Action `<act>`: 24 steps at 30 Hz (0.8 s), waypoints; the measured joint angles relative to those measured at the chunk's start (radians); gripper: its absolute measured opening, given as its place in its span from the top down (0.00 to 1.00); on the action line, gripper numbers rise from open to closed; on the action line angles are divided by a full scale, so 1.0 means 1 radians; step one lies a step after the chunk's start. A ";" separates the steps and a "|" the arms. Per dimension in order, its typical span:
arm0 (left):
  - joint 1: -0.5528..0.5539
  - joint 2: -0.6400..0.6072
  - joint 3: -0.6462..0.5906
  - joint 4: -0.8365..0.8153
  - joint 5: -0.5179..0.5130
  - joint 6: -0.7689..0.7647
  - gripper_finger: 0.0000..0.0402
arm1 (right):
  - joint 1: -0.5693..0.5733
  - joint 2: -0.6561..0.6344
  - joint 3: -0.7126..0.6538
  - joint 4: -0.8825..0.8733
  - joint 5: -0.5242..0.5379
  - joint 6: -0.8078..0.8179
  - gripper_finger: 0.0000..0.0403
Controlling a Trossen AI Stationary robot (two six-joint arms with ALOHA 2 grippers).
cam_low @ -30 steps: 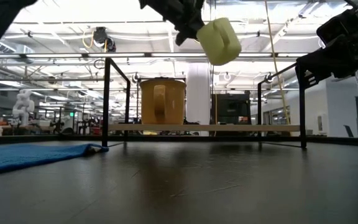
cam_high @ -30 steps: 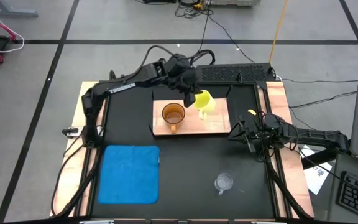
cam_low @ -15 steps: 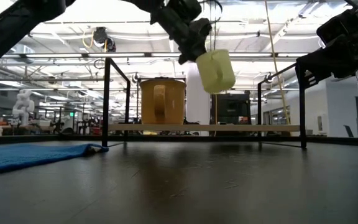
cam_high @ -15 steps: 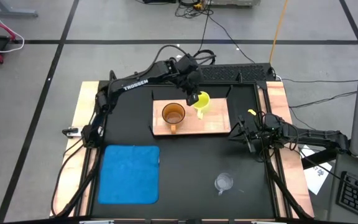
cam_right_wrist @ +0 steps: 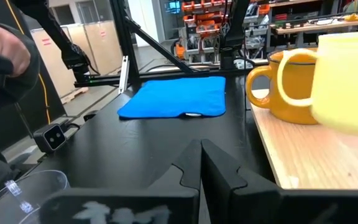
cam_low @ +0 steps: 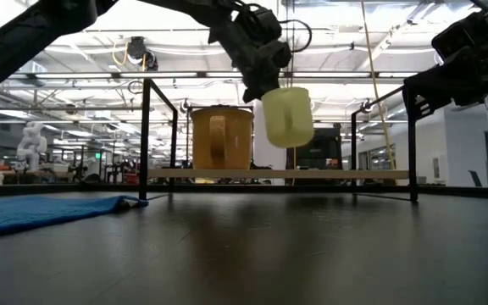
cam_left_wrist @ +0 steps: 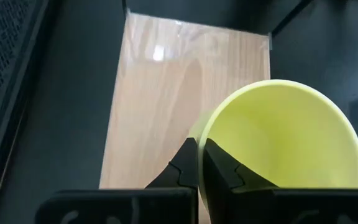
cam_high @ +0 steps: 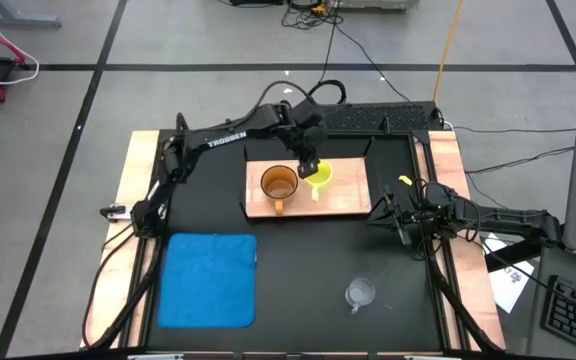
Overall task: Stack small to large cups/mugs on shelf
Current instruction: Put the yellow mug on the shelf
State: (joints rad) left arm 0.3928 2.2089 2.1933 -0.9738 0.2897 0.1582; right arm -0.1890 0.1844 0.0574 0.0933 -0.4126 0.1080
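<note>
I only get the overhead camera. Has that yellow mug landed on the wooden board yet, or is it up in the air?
Observer: It is up in the air. The table-level camera shows the yellow mug with handle hanging above the light wooden shelf board, with a clear gap beneath it.
Operator: How is the arm holding it?
Observer: The left wrist camera shows the left gripper shut on the mug's rim.
Operator: Is that board lying flat on the table?
Observer: No. From table level, it stands raised on dark metal legs, with the large orange-brown mug upright on it.
</note>
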 joint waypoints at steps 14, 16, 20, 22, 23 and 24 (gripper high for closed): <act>-0.034 0.044 -0.001 -0.026 -0.037 0.001 0.99 | 0.000 0.017 0.000 0.000 0.000 0.000 1.00; -0.040 0.043 -0.008 -0.015 -0.037 0.001 0.99 | 0.000 0.017 0.000 0.001 0.000 0.000 1.00; -0.052 0.044 -0.013 -0.023 -0.056 0.000 0.99 | 0.000 0.017 0.000 0.000 0.000 0.000 1.00; -0.058 0.044 -0.012 -0.017 -0.063 -0.003 0.99 | 0.000 0.017 0.000 0.001 0.000 0.000 1.00; -0.061 0.044 -0.012 -0.015 -0.070 -0.004 0.99 | 0.000 0.017 0.000 0.001 0.000 0.001 1.00; -0.064 0.044 -0.012 -0.015 -0.078 -0.007 0.99 | 0.000 0.017 0.000 0.001 0.000 0.001 1.00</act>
State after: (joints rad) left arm 0.3290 2.2524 2.1809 -0.9890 0.2113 0.1516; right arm -0.1892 0.2016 0.0574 0.0939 -0.4122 0.1089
